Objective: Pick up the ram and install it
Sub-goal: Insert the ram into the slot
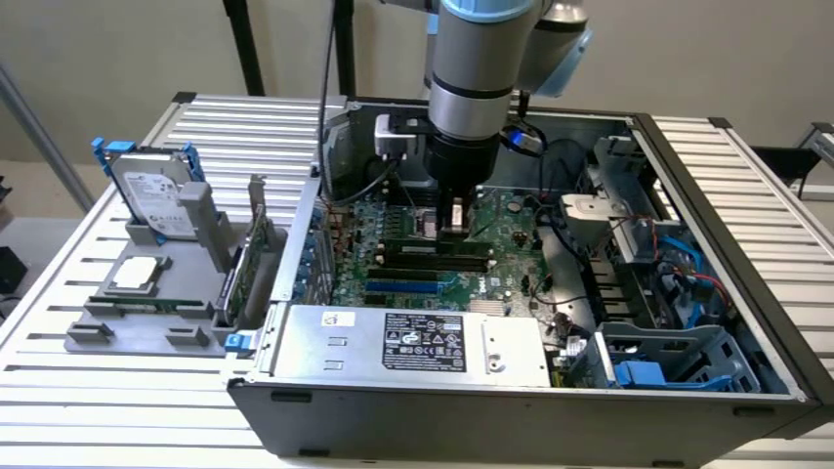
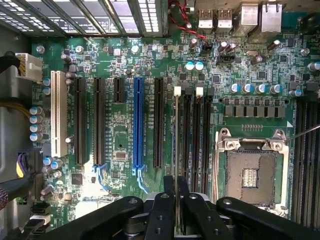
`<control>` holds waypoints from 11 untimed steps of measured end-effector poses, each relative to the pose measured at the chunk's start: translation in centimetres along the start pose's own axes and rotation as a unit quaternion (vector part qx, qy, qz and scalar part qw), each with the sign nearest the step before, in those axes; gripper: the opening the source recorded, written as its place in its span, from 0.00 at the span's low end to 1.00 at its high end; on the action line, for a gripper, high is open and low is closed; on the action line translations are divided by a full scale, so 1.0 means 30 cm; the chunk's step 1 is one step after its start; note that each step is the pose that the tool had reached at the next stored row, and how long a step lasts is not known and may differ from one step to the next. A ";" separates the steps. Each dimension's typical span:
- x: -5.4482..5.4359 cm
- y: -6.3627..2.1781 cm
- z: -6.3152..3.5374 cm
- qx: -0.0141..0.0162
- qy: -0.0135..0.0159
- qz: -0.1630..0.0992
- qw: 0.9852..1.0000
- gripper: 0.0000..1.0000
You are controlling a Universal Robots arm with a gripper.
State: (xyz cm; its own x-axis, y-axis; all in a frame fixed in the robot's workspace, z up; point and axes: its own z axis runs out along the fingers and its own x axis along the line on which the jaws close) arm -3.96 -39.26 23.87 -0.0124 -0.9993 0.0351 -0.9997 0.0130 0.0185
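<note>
Over the motherboard (image 2: 125, 125) | gripper (image 2: 176, 207) clenched on the ram (image 2: 176, 150), held edge-on above a memory slot (image 2: 178, 125) | pickup done, seating left

Arm (image 1: 472, 59): silver-grey cylindrical link, light-blue joint caps, black wrist section. Hand (image 2: 176, 210): black, bolted finger links; black cables alongside.

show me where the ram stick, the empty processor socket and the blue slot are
ram (image 2: 176, 150), wrist view, thin top edge above the slot.
empty processor socket (image 2: 250, 177), wrist view, centre of the contact field.
blue slot (image 2: 138, 122), wrist view, mid-length.
</note>
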 end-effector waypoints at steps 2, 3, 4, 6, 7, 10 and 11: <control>-0.002 0.000 0.011 0.000 0.001 0.000 1.000 0.14; -0.003 0.000 0.016 0.000 0.001 0.000 1.000 0.14; -0.004 0.000 0.018 0.000 0.001 0.000 1.000 0.14; -0.004 0.000 0.019 0.000 0.001 0.000 1.000 0.14; -0.004 0.000 0.019 0.000 0.001 0.000 1.000 0.14; -0.004 0.000 0.021 0.000 0.001 0.000 1.000 0.14; -0.004 0.000 0.022 0.000 0.001 0.000 1.000 0.14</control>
State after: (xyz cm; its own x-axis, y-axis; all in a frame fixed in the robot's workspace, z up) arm -3.96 -39.16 23.21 -0.0124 -0.9993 0.0363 -0.9997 0.0131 0.0191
